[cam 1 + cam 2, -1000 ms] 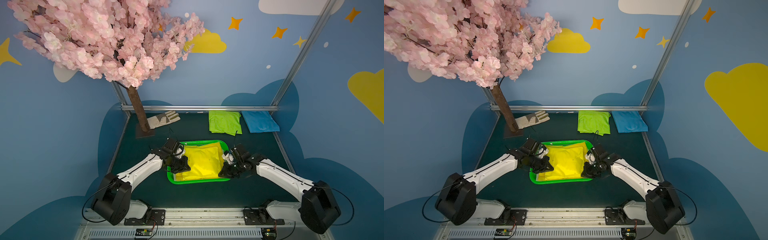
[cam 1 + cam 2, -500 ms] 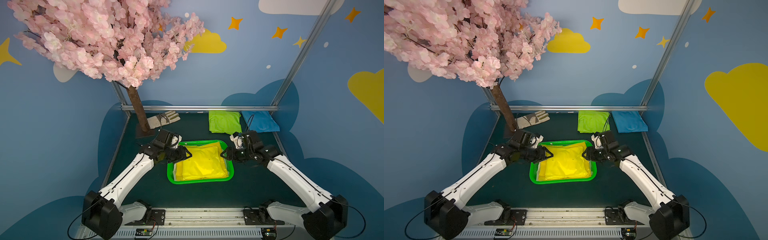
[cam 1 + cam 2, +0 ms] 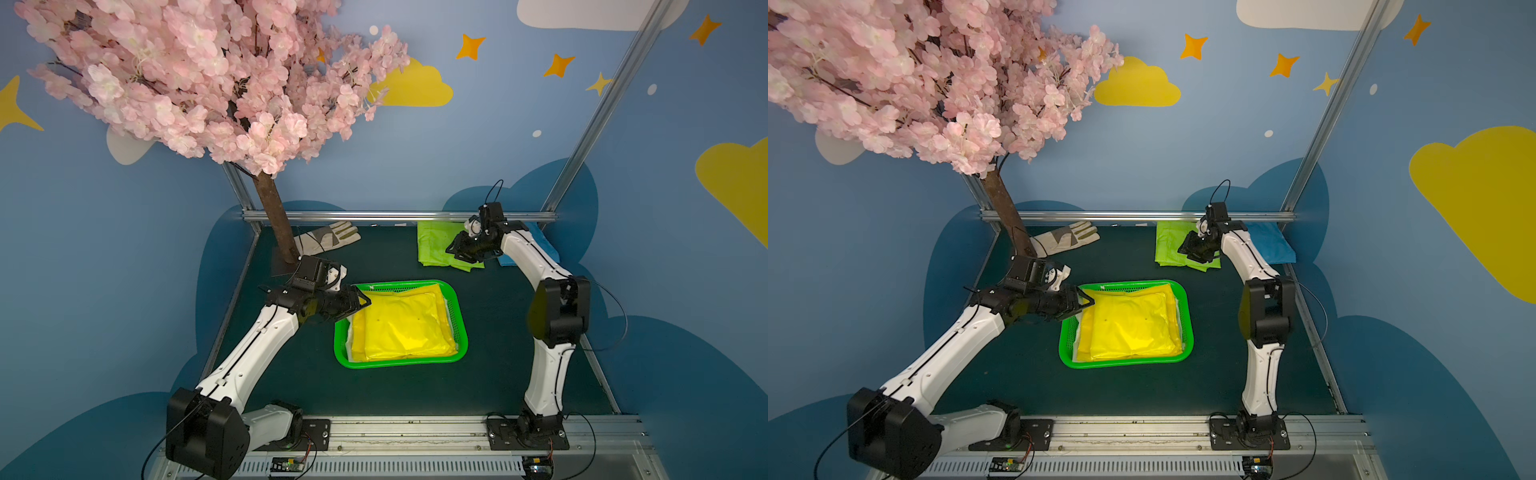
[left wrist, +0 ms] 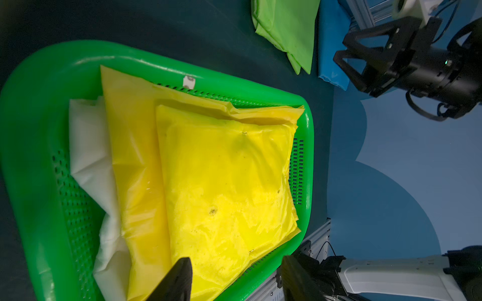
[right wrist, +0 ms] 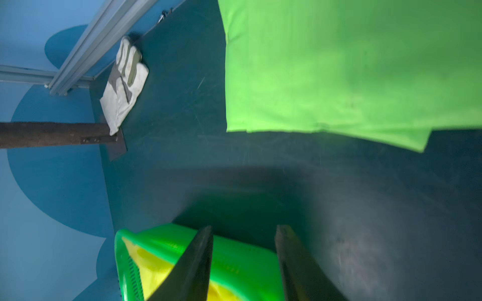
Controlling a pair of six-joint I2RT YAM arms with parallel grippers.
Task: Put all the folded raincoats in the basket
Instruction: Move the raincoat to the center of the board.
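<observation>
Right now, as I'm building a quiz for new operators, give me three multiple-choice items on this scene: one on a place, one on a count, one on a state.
1. Where does the yellow raincoat lie?
A. on the table beside the basket
B. in the green basket
C. hanging from a gripper

2. How many folded garments lie outside the basket?
A. four
B. none
C. two

3. What state is the left gripper in?
A. open and empty
B. shut on the raincoat
C. shut on the basket rim

Key:
1 B: in both top views it fills the basket.
2 C: only the lime green garment and the blue garment lie behind it.
3 A: the left wrist view shows its fingers apart with nothing between them.
</observation>
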